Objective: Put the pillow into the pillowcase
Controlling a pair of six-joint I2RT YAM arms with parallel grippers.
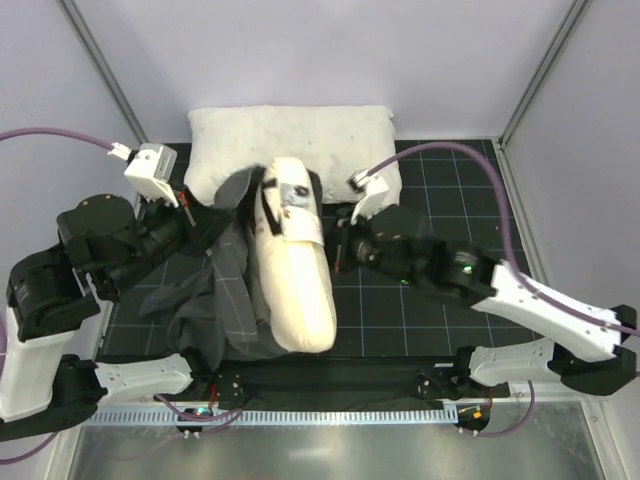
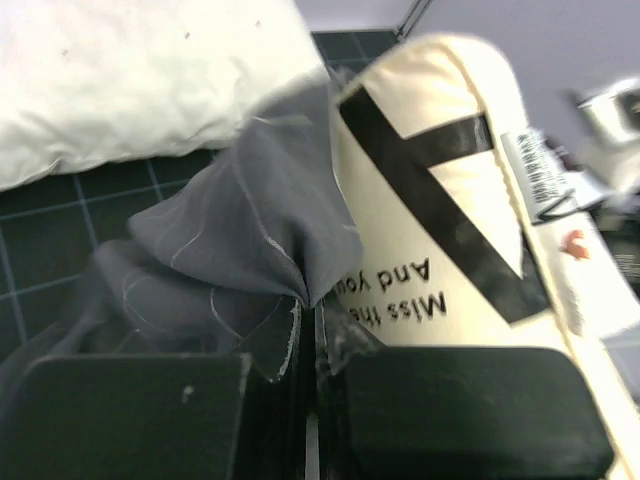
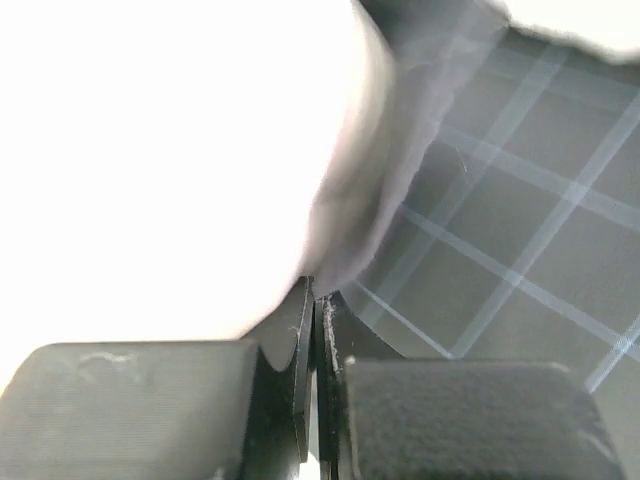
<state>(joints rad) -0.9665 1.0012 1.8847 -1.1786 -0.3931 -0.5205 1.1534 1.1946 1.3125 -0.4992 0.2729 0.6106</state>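
The cream pillow [image 1: 296, 280] lies lengthwise in the middle of the mat, its far end raised. In the left wrist view the pillow [image 2: 430, 250] shows dark lettering and a black band. The dark grey pillowcase [image 1: 215, 285] is bunched along its left side and round its far end. My left gripper [image 1: 215, 212] is shut on a gathered fold of the pillowcase [image 2: 240, 220], pinched at the tips of the left gripper [image 2: 312, 310]. My right gripper [image 1: 338, 250] sits against the pillow's right side. The right gripper [image 3: 320, 300] is shut, and a fold of the pillowcase [image 3: 150, 150] runs into its tips.
A larger plain white pillow [image 1: 300, 130] lies across the back, just behind the cream one, and the same white pillow [image 2: 130, 80] fills the upper left of the left wrist view. The black grid mat [image 1: 420, 300] covers the table. Frame posts stand at both back corners.
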